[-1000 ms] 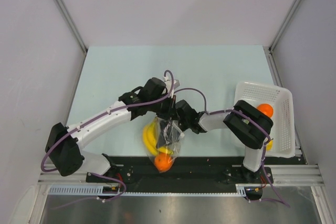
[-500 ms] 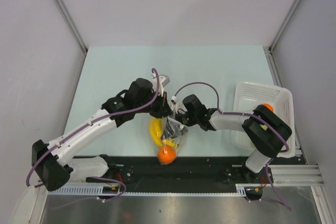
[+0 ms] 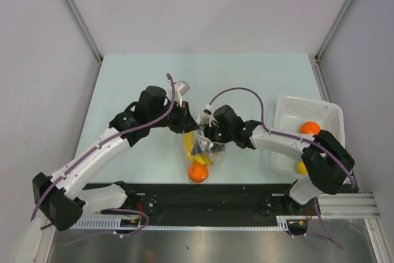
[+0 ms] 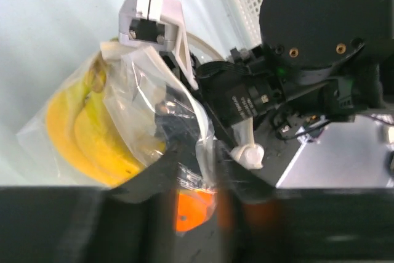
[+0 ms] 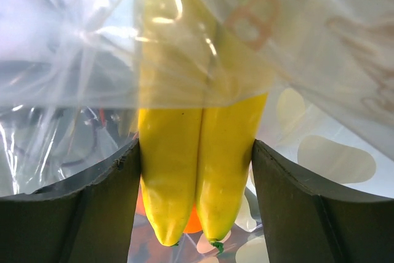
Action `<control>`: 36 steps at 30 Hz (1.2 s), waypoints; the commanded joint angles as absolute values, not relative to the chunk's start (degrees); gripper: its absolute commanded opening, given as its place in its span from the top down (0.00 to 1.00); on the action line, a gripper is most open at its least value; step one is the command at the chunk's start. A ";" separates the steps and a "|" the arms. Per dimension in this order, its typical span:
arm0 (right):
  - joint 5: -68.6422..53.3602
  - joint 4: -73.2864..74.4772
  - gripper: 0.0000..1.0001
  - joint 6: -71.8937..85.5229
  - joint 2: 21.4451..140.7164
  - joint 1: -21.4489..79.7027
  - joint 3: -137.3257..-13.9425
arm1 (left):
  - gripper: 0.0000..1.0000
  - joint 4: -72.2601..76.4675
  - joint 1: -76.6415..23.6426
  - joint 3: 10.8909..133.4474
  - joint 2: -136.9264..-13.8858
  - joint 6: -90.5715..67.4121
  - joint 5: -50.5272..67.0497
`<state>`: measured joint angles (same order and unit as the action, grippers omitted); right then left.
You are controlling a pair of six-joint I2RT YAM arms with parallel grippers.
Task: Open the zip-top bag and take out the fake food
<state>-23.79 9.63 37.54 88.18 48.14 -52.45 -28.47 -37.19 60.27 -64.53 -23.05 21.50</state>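
Note:
The zip-top bag (image 3: 202,146) hangs crumpled between my two grippers near the table's front edge. My left gripper (image 3: 188,124) is opening at a fold of the bag's clear plastic (image 4: 206,152). The yellow banana bunch (image 4: 86,143) shows through the bag in the left wrist view. My right gripper (image 3: 211,135) is closed on the banana bunch (image 5: 197,177), one finger (image 5: 117,207) touching each side; the bag's plastic (image 5: 92,47) drapes over the bunch's upper part. A round orange (image 3: 197,172) lies at the bag's near end, and I cannot tell if it is inside.
A white perforated basket (image 3: 320,112) stands at the right edge, holding another orange (image 3: 309,129) and a yellow fruit (image 3: 301,168). The black base rail (image 3: 234,198) runs just in front of the orange.
Both grippers and the bag have moved away from the front edge, toward the table's middle. The left arm has stretched out, and the orange has shifted with the bag.

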 commanded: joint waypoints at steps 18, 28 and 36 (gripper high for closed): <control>-26.47 9.46 0.93 43.60 92.37 43.59 -58.96 | 0.04 -29.18 -34.28 49.04 -50.89 -19.69 20.29; -15.39 21.52 0.90 39.55 97.29 49.30 -65.20 | 0.00 -24.87 -32.34 59.67 -60.46 -30.14 22.33; -10.64 24.61 0.84 38.58 96.86 52.03 -66.88 | 0.09 -29.26 -32.34 65.30 -70.04 -33.31 14.25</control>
